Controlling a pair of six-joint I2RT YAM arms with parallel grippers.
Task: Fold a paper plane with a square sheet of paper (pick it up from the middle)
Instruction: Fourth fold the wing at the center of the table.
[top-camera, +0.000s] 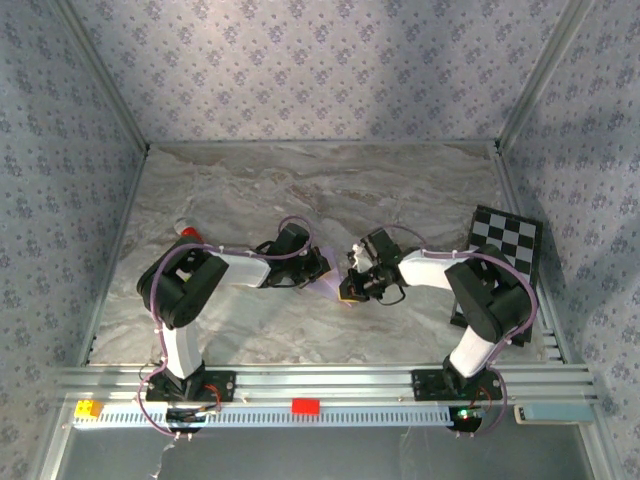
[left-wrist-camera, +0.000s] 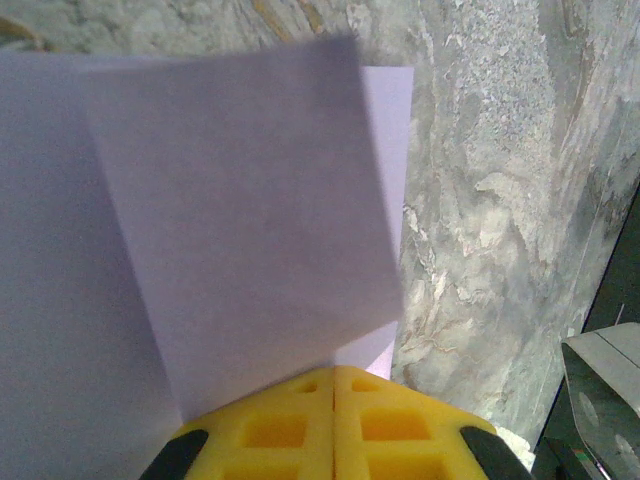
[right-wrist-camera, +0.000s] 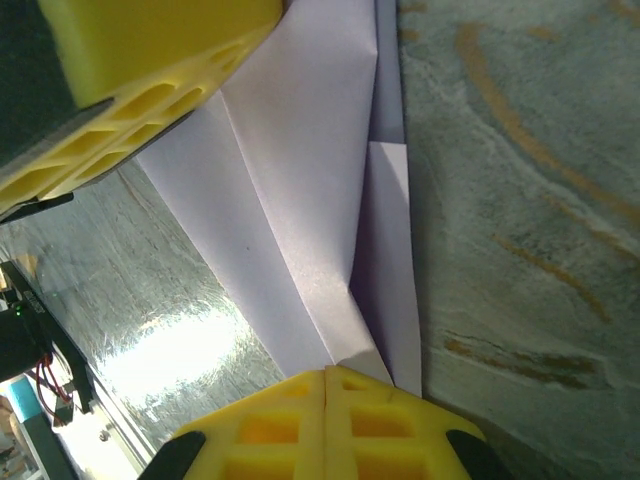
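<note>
The paper (left-wrist-camera: 240, 220) was plain pale lilac. The left hand (left-wrist-camera: 333, 385) and right hand (right-wrist-camera: 327, 385) were yellow at the tips. The desk (top-camera: 300, 180) was grey-beige with marble veining, the checkered board (top-camera: 508, 240) black and white, the walls (top-camera: 300, 60) bluish with small flowers.

Table (top-camera: 330, 185): marbled grey-beige top, walled by patterned panels on three sides, with a ribbed metal rail (top-camera: 380, 382) along the near edge.

Checkered board (top-camera: 508, 238): black and white, lying by the right edge, its near part hidden.

Small red cylinder (top-camera: 187, 232): on the left half, partly hidden.

Yellow block (top-camera: 88, 408) and red block (top-camera: 305, 405): both on the near rail, well apart.
</note>
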